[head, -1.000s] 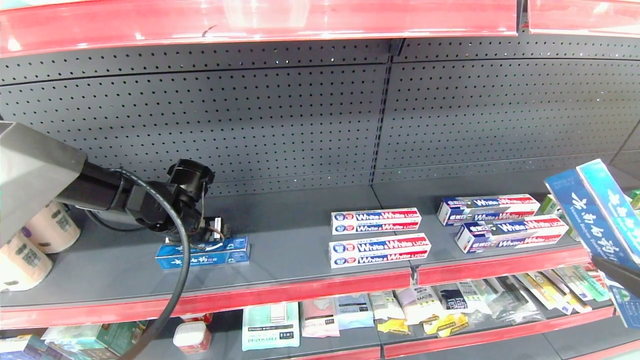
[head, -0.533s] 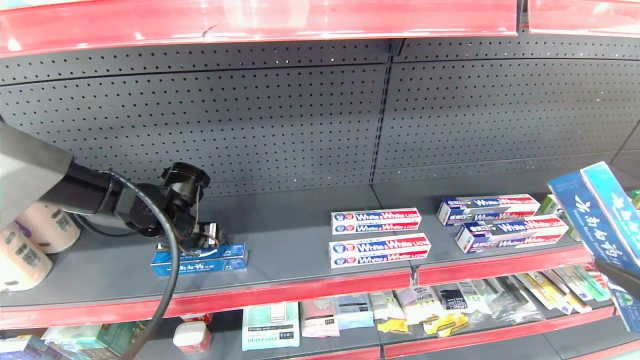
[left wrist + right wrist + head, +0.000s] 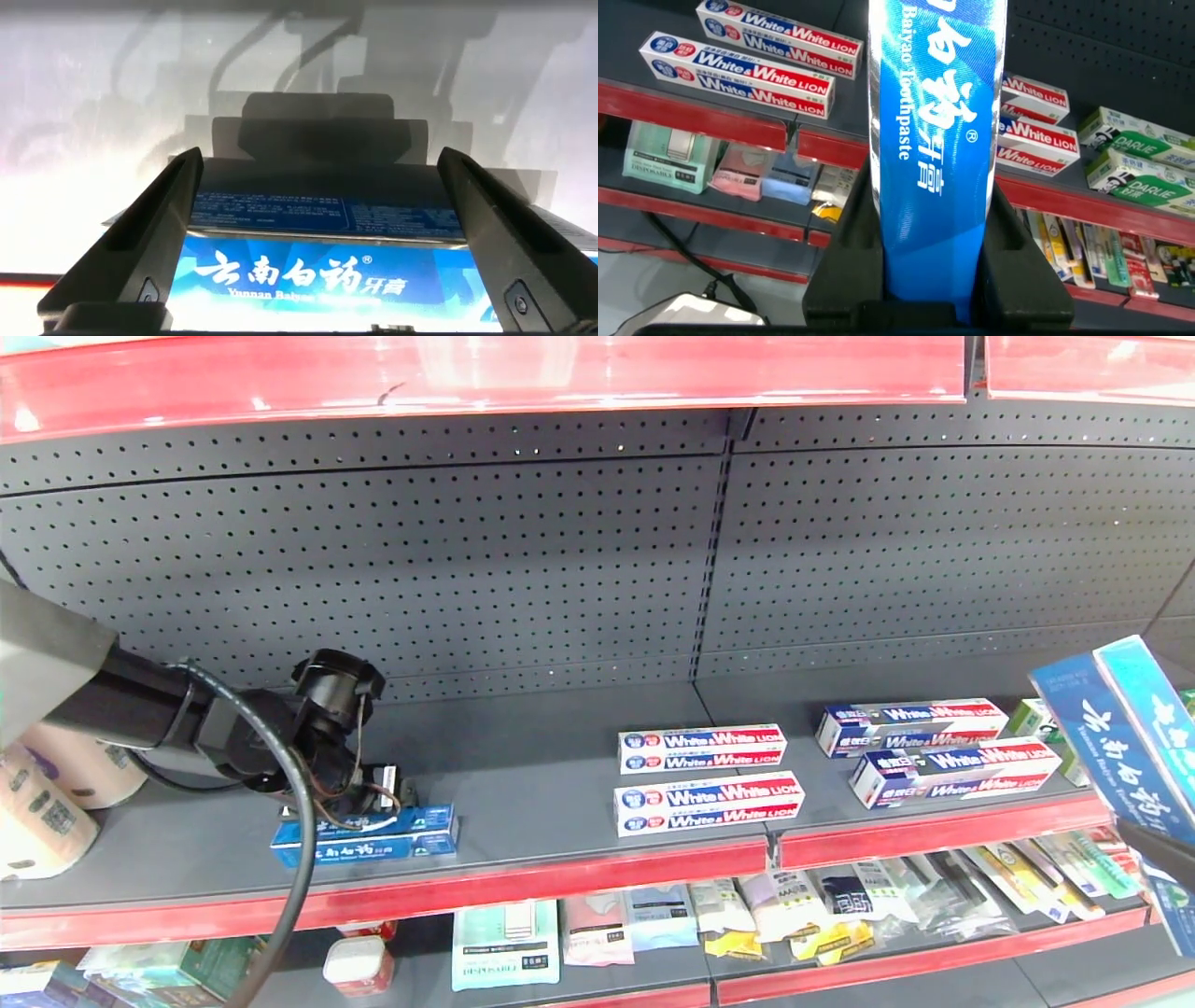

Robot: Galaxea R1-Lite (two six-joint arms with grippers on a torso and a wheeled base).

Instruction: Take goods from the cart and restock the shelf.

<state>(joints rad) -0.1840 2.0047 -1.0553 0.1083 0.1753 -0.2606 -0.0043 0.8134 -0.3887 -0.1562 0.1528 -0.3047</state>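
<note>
On the shelf [image 3: 551, 789], blue toothpaste box [image 3: 415, 838] pushed by left claw [image 3: 373, 807].

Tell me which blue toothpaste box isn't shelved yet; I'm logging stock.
The raised blue box, tilted in the right gripper. The flat blue box lies on the shelf in front of the fingers of the left gripper.

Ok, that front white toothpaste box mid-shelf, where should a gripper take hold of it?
Grip the front white toothpaste box at mid-length, across its narrow width, coming from above. It lies flat, long side along the red shelf lip, and the gap to the twin box behind likely leaves finger room.
</note>
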